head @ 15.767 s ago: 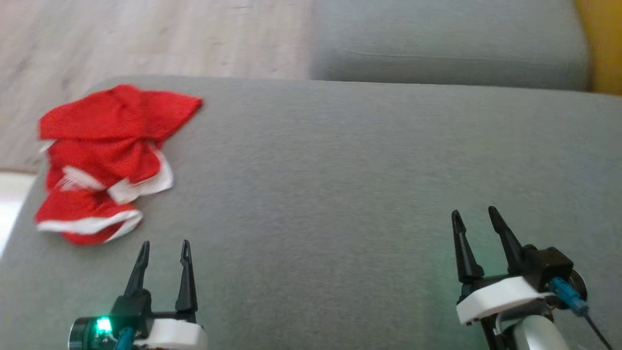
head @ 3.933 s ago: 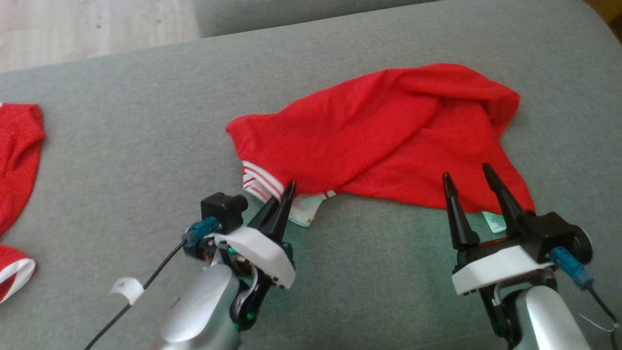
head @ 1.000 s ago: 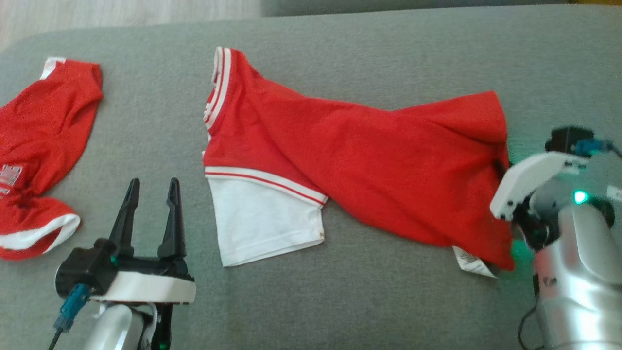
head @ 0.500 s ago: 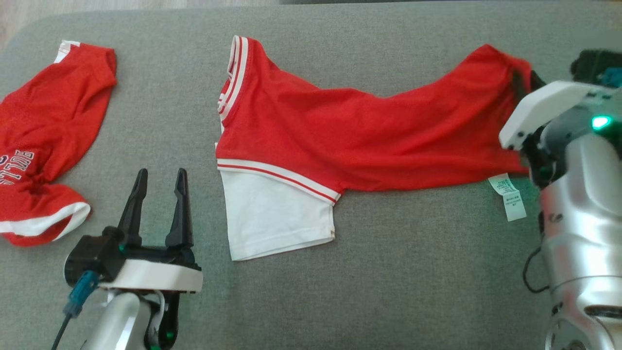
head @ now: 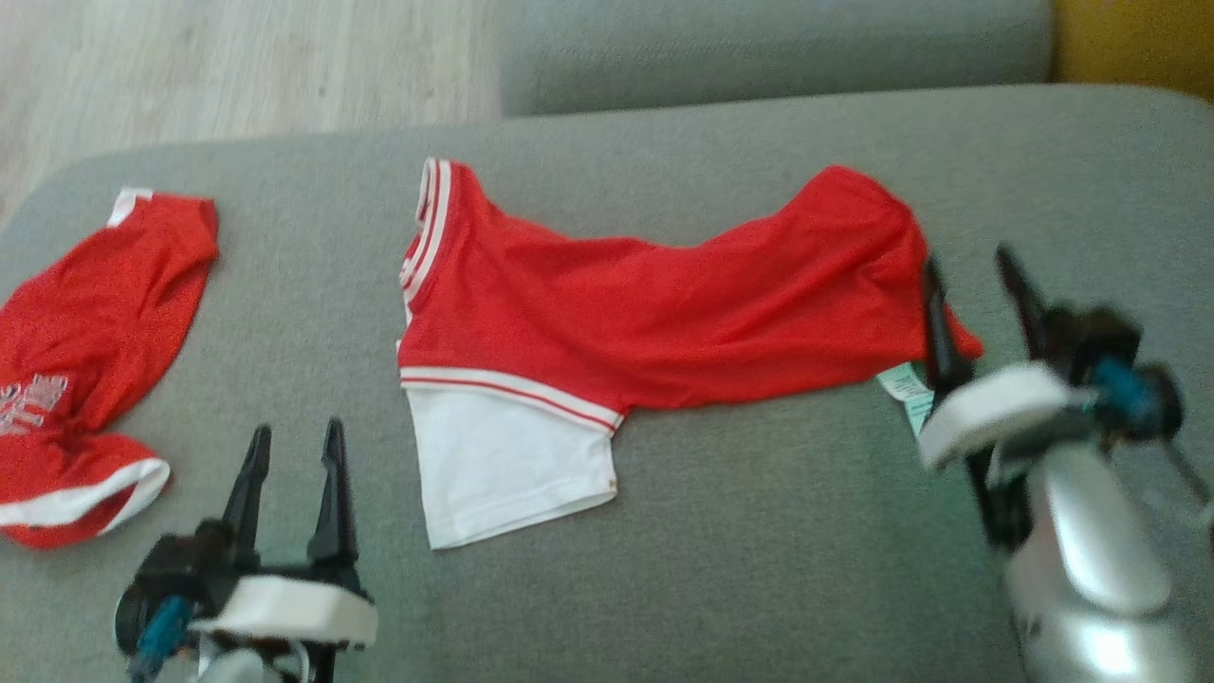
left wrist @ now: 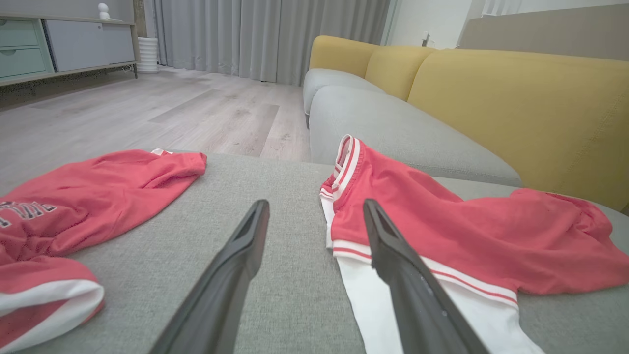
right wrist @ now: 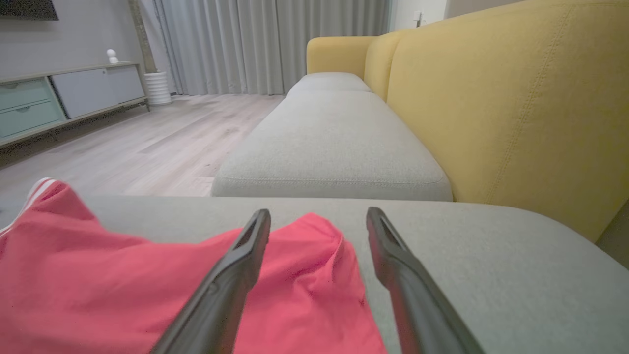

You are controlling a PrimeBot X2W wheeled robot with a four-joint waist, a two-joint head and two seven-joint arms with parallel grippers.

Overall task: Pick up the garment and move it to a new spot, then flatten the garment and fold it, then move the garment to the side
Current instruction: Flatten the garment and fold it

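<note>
The garment (head: 664, 304) is a red shirt with striped white trim and a white lower part, lying stretched out left to right across the grey cushion (head: 759, 550). It also appears in the left wrist view (left wrist: 442, 226) and the right wrist view (right wrist: 147, 285). My right gripper (head: 968, 259) stands open at the garment's right end, with its left finger over the cloth's edge and nothing gripped; its own camera shows the open fingers above that end (right wrist: 318, 212). My left gripper (head: 295, 429) is open and empty, near the front left, apart from the white part (left wrist: 315, 204).
A second red garment (head: 95, 313) with white lettering lies crumpled at the cushion's left end (left wrist: 73, 196). A white care label (head: 906, 389) sticks out by the right gripper. Another grey cushion (head: 759, 47) sits beyond, with the yellow sofa back (right wrist: 516, 98) on the right and wooden floor (head: 190, 76) far left.
My right gripper is still open at the garment's right end, which lies on the cushion. The right arm has drawn back. The head camera has shifted.
</note>
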